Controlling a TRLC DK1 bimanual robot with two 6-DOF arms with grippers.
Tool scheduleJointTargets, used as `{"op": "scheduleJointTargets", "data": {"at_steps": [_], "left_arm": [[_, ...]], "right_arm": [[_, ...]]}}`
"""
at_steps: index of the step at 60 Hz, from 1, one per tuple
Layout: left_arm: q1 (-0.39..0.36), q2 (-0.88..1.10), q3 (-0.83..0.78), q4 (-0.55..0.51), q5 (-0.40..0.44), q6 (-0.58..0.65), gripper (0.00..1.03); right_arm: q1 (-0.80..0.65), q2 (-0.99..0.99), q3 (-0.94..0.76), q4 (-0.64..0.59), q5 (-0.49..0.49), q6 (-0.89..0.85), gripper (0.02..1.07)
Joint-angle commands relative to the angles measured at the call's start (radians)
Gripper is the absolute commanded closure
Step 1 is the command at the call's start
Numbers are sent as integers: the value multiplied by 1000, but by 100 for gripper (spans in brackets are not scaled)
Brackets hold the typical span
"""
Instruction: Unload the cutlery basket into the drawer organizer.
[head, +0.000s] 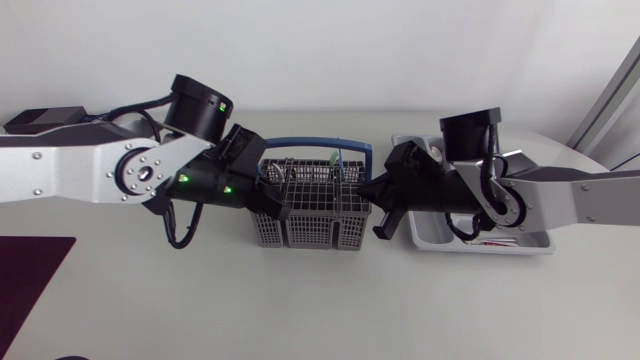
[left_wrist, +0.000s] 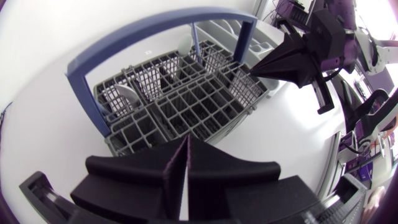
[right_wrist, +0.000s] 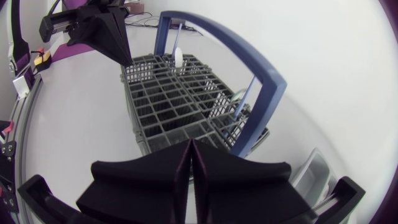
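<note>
Table (head: 320, 310): white, carries everything below

Left arm (head: 80, 170) comes in from the left edge and right arm (head: 580, 195) from the right edge. They meet head-on across the basket.

Cutlery basket (head: 310, 225): grey grid with several compartments, standing upright at the table's middle. Its blue handle (head: 300, 142) arches over it end to end.

Drawer organizer (head: 432, 238): pale tray just right of the basket, lying under the right arm's forearm. Most of it is hidden, and its contents cannot be made out.

Left gripper (left_wrist: 186, 142): its 2 fingers are pressed flat together with only a seam between them, holding nothing. The tip sits over the basket's left end rim.

Right gripper (right_wrist: 191, 146): same state, fingers fully together and nothing held. The tip sits at the basket's right end. In each wrist view the other gripper shows as a closed black wedge at the far end of the basket.

Cutlery is in the basket: 1 white utensil (right_wrist: 178, 58) stands in a compartment near the left gripper's end, and 1 thin blue-green utensil (right_wrist: 241, 99) leans in a compartment close to the right gripper, by the handle's post
</note>
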Motion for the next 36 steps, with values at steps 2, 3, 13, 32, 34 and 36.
{"op": "scheduleJointTargets", "data": {"at_steps": [2,3,13,32,34,36], "left_arm": [[0,-57,31,-12,9,-25,90],[2,-58,31,-12,9,-25,90],[11,-58,28,-6,-1,-17,90],[11,58,2,55,-64,1,90],[11,61,-1,55,-67,1,90],[11,64,-2,55,-67,0,90]], "right_arm": [[4,-65,-22,-25,-7,24,100],[4,-73,-24,-25,-7,24,100],[9,-93,-38,-23,-5,25,100],[10,-114,-56,-26,-5,25,100],[10,-117,-59,-26,-5,25,100],[9,-119,-61,-26,-5,25,100]]}}
